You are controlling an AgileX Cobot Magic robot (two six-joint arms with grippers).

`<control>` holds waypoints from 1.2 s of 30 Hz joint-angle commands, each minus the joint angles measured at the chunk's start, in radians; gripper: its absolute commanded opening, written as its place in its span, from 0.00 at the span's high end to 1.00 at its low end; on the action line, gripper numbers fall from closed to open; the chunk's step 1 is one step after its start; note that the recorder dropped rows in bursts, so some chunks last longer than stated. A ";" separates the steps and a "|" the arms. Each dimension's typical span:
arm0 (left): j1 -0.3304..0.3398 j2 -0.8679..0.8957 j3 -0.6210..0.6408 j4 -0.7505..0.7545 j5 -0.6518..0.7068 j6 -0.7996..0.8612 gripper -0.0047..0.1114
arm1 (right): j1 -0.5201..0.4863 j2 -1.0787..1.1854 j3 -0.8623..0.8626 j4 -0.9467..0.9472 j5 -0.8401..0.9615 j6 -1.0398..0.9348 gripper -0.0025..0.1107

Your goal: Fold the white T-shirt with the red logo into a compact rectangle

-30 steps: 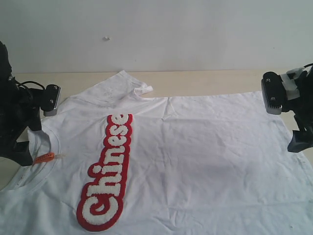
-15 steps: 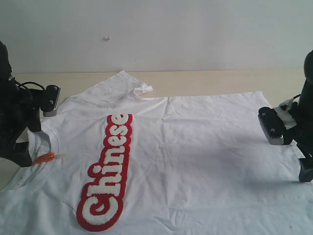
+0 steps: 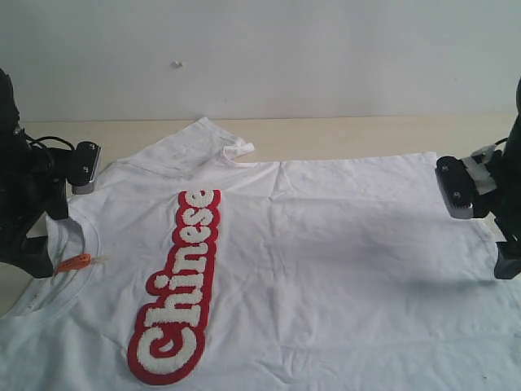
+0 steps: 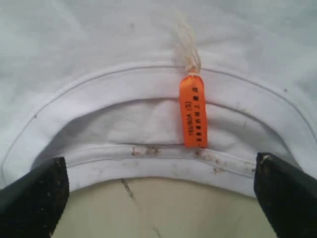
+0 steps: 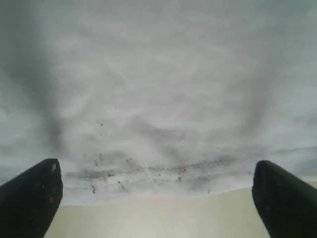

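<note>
The white T-shirt (image 3: 326, 261) lies spread on the worktop (image 3: 350, 134). The left pincer (image 4: 159, 168), wide apart, straddles its collar (image 4: 99, 106); the right pincer (image 5: 156, 171), equally wide, straddles its hem (image 5: 163, 181).

Room stands open above the flat white T-shirt (image 3: 342, 252), between left gripper (image 4: 158, 201) and right gripper (image 5: 156, 198).

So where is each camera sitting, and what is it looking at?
Exterior view: off the arms, facing the wall across the table; sees the white T-shirt, the red logo, and the left gripper and right gripper at its edges.
Left wrist view: on the left arm, looking down at the collar and orange tag; two dark fingertips show, apart.
Right wrist view: on the right arm, looking down at the shirt's hem; two dark fingertips show, apart.
Shared: the orange tag shows in exterior and left wrist views.
</note>
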 commanded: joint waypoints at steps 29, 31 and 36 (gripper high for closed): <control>-0.003 0.005 0.003 -0.007 0.027 0.006 0.13 | -0.038 0.095 -0.069 0.079 0.054 -0.024 0.05; -0.003 0.005 0.003 -0.007 0.027 0.006 0.13 | -0.038 0.095 -0.069 0.079 0.054 -0.022 0.05; -0.003 0.014 0.003 -0.002 0.017 0.006 0.13 | -0.038 0.095 -0.069 0.085 0.048 -0.022 0.05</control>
